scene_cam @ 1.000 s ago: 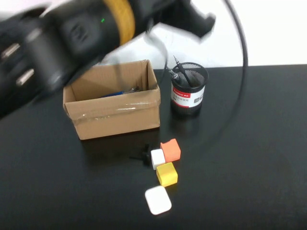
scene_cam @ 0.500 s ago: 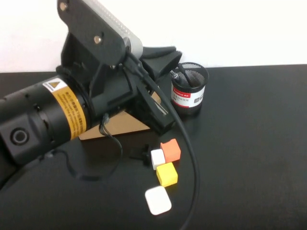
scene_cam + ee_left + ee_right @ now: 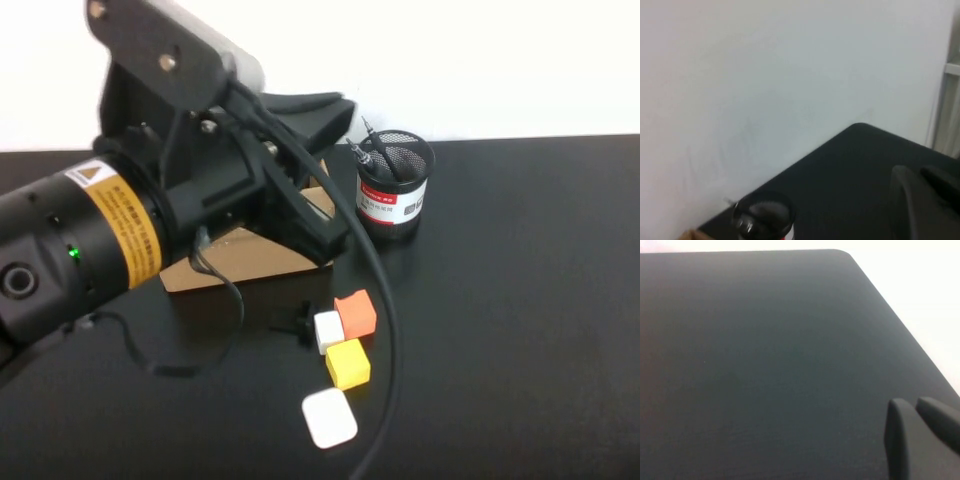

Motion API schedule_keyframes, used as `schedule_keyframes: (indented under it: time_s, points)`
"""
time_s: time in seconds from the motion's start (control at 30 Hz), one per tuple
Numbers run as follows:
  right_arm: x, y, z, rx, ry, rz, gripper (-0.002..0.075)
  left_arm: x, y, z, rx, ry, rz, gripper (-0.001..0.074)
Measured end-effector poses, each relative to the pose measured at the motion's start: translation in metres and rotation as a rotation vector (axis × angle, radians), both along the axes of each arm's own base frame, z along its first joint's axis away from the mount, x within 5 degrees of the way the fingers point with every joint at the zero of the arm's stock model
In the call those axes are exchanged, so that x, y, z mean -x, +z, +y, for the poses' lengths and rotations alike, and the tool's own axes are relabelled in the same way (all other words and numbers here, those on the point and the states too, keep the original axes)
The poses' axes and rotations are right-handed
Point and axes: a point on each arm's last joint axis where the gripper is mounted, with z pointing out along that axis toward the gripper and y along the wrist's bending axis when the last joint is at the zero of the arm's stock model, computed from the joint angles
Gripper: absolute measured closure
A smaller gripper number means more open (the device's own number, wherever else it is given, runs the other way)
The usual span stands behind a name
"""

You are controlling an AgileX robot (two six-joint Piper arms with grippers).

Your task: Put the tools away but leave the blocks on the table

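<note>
Above the cardboard box (image 3: 250,255), the left gripper (image 3: 335,105) hangs clenched, empty.
Screwdrivers (image 3: 372,152) stand potted at its four o'clock; right gripper (image 3: 920,432) clenched, parked elsewhere.

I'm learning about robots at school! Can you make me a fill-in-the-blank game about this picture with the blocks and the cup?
1. The two black sticks stand inside the black mesh ____.
2. The orange block touches the ____ block, which lies beside the yellow block.
3. The left gripper, raised over the cardboard box, has its fingers ____.
4. The right gripper, over bare table, holds ____.

Missing words: cup; white; shut; nothing
</note>
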Motion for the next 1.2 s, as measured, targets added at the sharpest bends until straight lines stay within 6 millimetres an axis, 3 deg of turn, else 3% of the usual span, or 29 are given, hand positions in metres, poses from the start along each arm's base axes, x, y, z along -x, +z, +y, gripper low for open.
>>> schedule_keyframes:
  time_s: [0.23, 0.5, 0.67, 0.8, 0.97, 1.2]
  points:
    - [0.0, 0.0, 0.0, 0.0, 0.0, 0.0, 0.0735, 0.003, 0.007, 0.021, 0.018, 0.142, 0.07, 0.0736]
    - [0.0, 0.0, 0.0, 0.0, 0.0, 0.0, 0.0735, 0.023, 0.029, 0.086, -0.007, 0.445, 0.046, 0.0736]
    - [0.0, 0.0, 0.0, 0.0, 0.0, 0.0, 0.0735, 0.047, 0.032, 0.119, 0.025, 0.46, -0.09, 0.0737]
    - [0.0, 0.0, 0.0, 0.0, 0.0, 0.0, 0.0735, 0.07, 0.016, 0.135, -0.005, 0.395, -0.211, 0.0737]
    - [0.0, 0.0, 0.0, 0.0, 0.0, 0.0, 0.0735, 0.09, -0.023, 0.147, -0.066, 0.369, -0.247, 0.0738]
    - [0.0, 0.0, 0.0, 0.0, 0.0, 0.0, 0.0735, 0.121, -0.086, 0.165, 0.091, 0.404, -0.328, 0.0738]
